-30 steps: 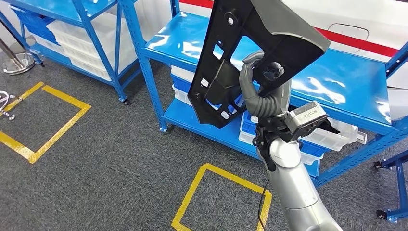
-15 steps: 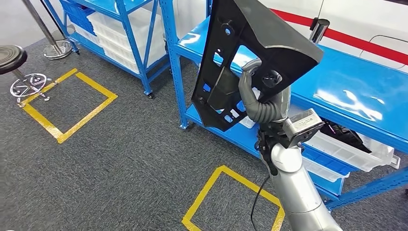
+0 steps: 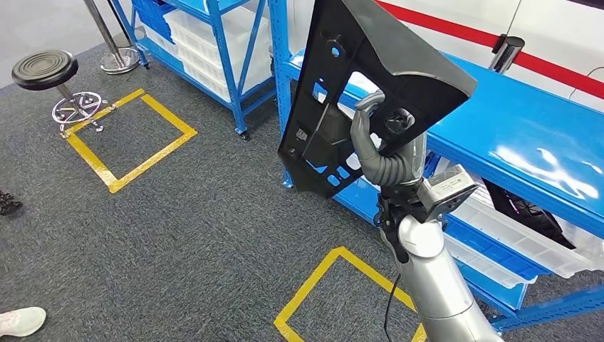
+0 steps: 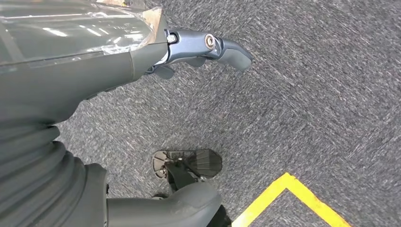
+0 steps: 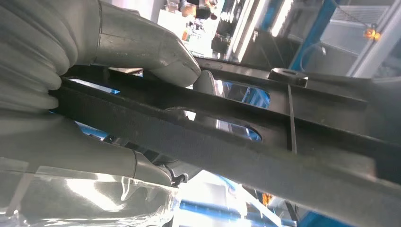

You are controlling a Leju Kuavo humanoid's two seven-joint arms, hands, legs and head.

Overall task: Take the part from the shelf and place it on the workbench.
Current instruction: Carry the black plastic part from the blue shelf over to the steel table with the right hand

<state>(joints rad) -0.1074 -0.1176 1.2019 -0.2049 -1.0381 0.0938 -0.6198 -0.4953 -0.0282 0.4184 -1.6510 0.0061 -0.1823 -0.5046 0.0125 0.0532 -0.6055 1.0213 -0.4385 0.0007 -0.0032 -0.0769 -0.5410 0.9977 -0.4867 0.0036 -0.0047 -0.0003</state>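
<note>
Fingers (image 3: 365, 135) of the right hand (image 3: 384, 146) hook through an opening in the black part (image 3: 370, 85), carried upright at centre frame beside the blue shelf (image 3: 527, 135). Judging by this, the carry to the desk is under way; keep the grip firm and the panel clear of the shelf posts while turning. The left hand (image 4: 189, 47) hangs over the carpet holding nothing, fingers loosely apart. Against the earlier frames the whole view has swung: the stool (image 3: 44, 69) now sits at upper left, the shelf further right.
</note>
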